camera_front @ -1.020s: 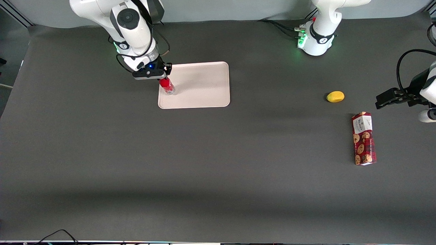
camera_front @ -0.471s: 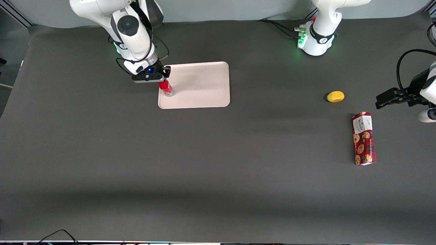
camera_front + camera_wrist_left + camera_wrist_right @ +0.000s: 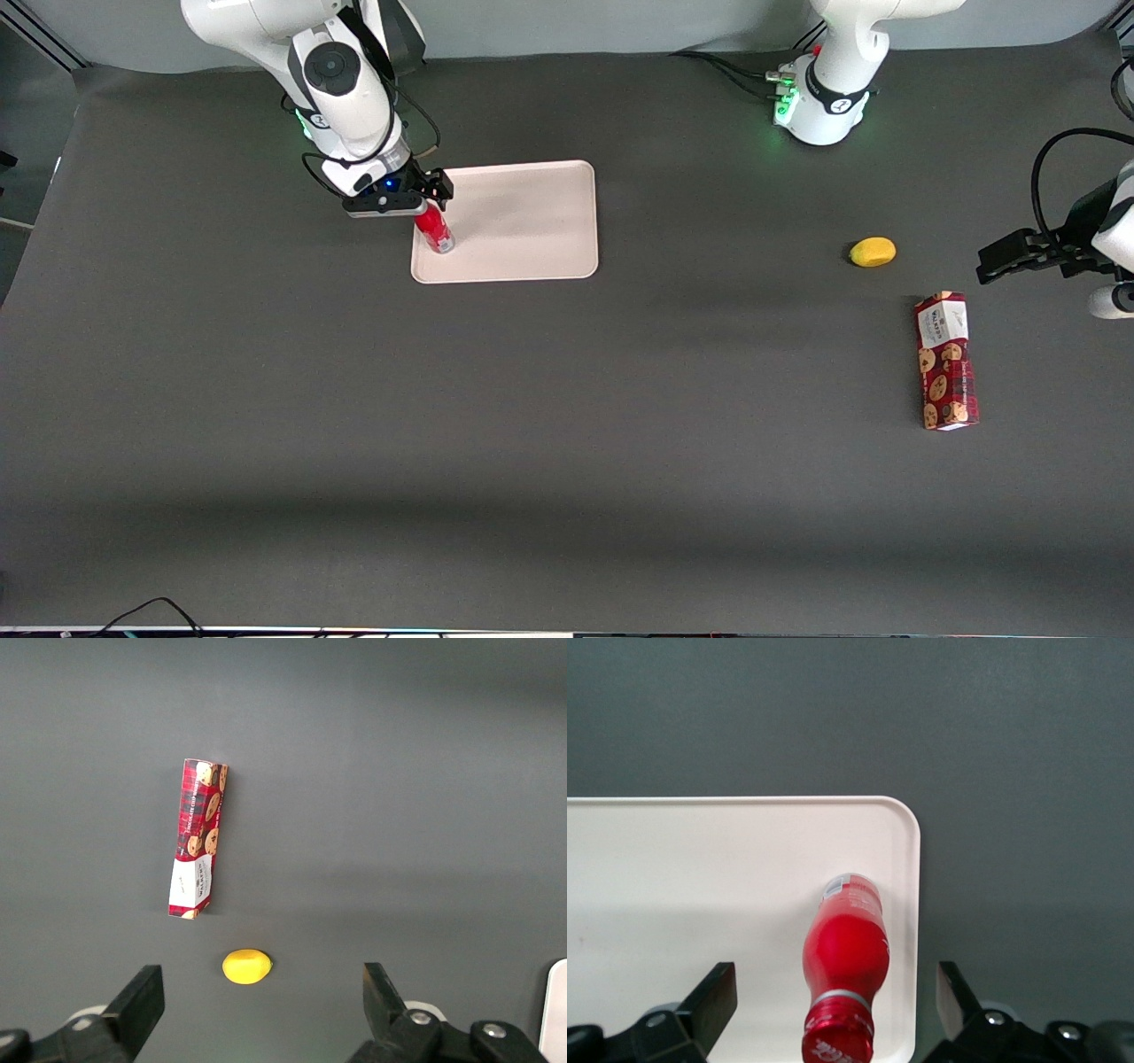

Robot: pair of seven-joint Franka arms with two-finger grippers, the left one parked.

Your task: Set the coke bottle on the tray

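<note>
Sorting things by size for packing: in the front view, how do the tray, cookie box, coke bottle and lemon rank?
1. tray
2. cookie box
3. coke bottle, standing on the tray beneath the open hand, so foreshortened; its rank against the lemon is unsure
4. lemon

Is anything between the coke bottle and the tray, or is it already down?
Nothing visible blocks it. The small red coke bottle stands on the pale pink tray near its rim, between the fingers of the open gripper.
</note>
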